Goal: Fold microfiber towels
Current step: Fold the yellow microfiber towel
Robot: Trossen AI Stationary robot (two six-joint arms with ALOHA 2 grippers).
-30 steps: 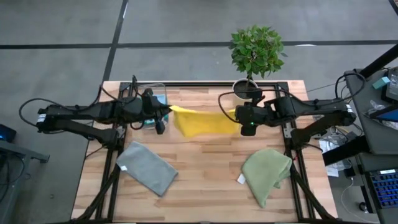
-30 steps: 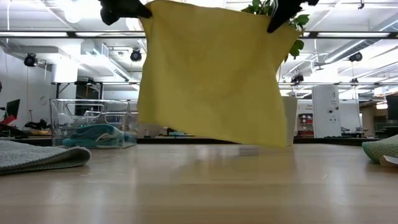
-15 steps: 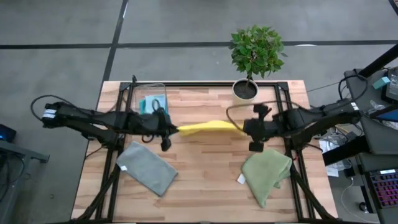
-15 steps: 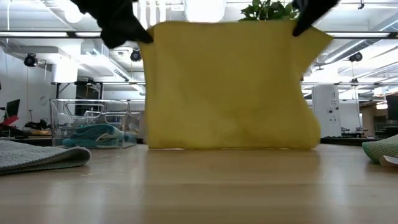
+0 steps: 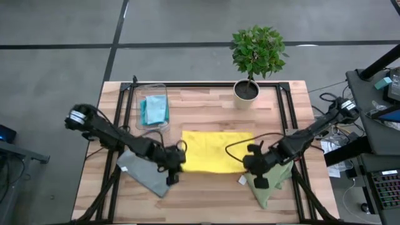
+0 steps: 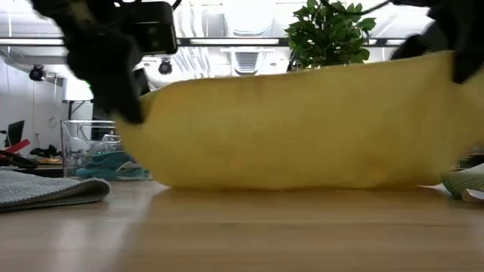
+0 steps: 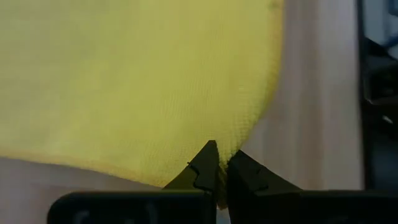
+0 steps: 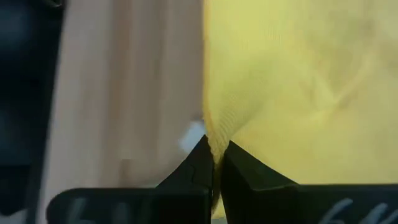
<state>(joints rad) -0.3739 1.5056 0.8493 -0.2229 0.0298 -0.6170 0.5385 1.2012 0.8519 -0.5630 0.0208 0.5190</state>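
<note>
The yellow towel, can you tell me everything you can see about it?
The yellow towel is a soft, finely woven cloth, plain bright yellow. It lies spread out mid-table, with its near edge lifted. The left pincer and the right pincer are each shut on one near corner. A small white tag shows by the right corner. It sits between a grey towel and a green towel.

Yellow towel [image 7: 137, 81] between jaws: soft matt cloth, fine knitted weave. Worktop [image 5: 206, 187] under it: pale wood planks, smooth, slight sheen. Grey towel [image 5: 147, 172] by left jaws: nubby matt cloth. Bin [image 5: 153, 109] beyond: clear glossy plastic.
</note>
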